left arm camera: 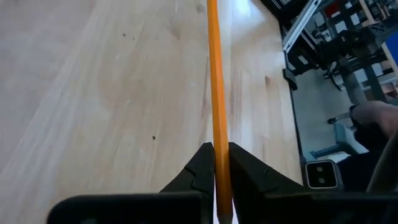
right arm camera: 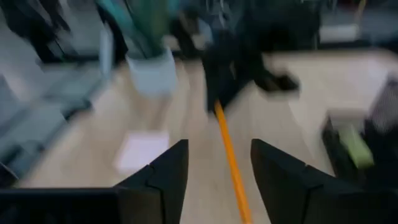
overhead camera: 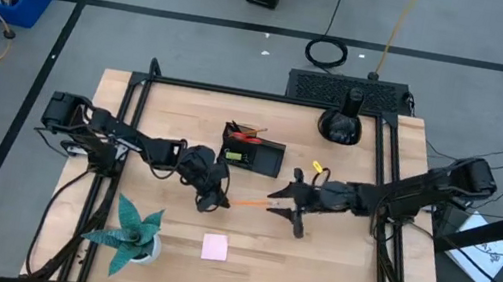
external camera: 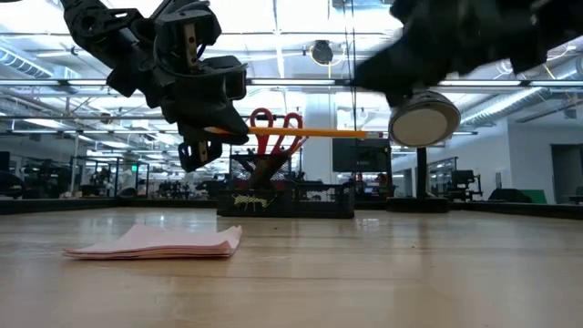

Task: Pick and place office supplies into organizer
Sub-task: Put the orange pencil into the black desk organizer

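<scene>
While the slim orange pencil [overhead camera: 249, 202] hangs level above the pale wood-grain table [overhead camera: 331, 275], just in front of the organizer [overhead camera: 252, 151], the left gripper [overhead camera: 213, 199] pinches one end between closed dark fingers [left arm camera: 200, 171]. The right gripper [overhead camera: 293, 211], at the pencil's other end, has its jaws parted with the pencil between them, untouched. The boxy black organizer holds red-handled scissors [external camera: 275, 122] upright. A flat pink sticky-note pad [overhead camera: 214, 248] lies farther in front of the organizer
</scene>
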Available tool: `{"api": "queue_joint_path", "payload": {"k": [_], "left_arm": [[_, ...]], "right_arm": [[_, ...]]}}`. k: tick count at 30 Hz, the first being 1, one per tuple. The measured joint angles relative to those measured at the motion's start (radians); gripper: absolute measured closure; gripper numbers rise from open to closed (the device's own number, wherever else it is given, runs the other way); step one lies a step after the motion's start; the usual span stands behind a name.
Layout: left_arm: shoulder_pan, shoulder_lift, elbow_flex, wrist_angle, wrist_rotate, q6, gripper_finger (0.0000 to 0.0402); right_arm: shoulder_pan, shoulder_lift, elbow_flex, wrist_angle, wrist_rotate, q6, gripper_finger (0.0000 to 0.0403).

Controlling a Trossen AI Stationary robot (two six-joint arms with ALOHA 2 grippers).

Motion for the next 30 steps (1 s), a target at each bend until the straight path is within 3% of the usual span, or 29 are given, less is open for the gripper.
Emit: {"api": "queue_joint_path", "payload": {"k": [5,8,17,22,30], "left_arm": [[-0.015,0.0,0.0,0.025,-0.038,0.01,0.0393],[-0.026,0.0,0.0,0.101,-0.045,0.026,0.0386],[-0.026,0.0,0.0,0.324,-0.06,0.029,0.0394],[-0.025,0.0,0.0,0.393,-0.061,0.028,0.0381],[-0.012,0.0,0.0,0.409,-0.094,0.026,0.039]], "right_arm": [[0.006,-0.104,-0.029,0.047,0.04,-0.02,0.0232],[0.008,-0.141,-0.112,0.14,0.096,-0.016,0.0236],[0.007,-0.15,-0.445,0.81,0.137,0.034,0.0231],[0.007,-0.146,-0.486,0.845,0.16,0.059,0.0228],[0.013,-0.079,-0.372,0.813,0.126,0.061,0.0228]]}}
